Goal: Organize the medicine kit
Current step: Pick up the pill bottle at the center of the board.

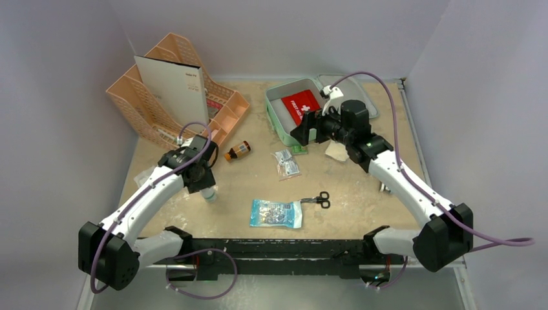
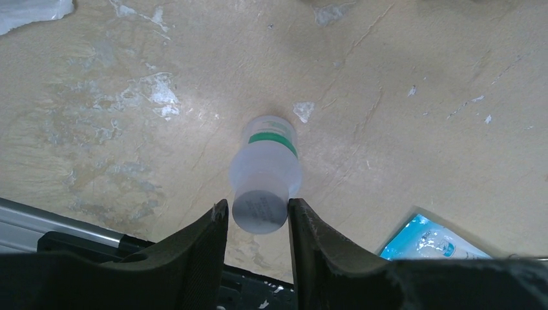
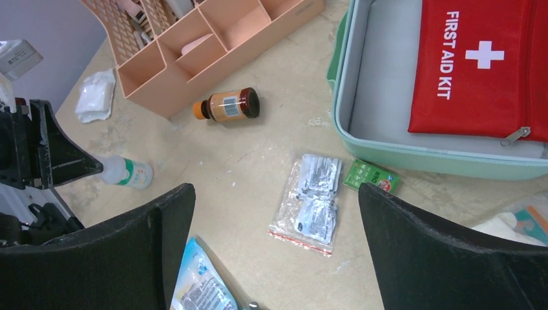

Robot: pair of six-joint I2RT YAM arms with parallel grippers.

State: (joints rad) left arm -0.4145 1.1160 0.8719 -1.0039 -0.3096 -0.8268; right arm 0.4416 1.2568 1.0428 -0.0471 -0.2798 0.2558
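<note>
Mint-green kit [image 3: 439,165] sits open at the far right of the worktop [image 1: 362,187], red pouch [image 3: 478,71] lying in its base. Shell looks light and semi-stiff with a soft grey lining, so I'd take it by a side wall or the lid edge, not the zip. Well off to its left, the left hand [image 2: 257,203] looks to be closing on the cap of a small white bottle [image 2: 266,165]; right hand [image 3: 274,187] is spread wide, nothing in it, just in front of the kit.

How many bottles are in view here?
2. The amber bottle lies beside the peach organizer; the white green-banded bottle is between the left gripper fingertips. Others may be hidden inside the organizer.
</note>
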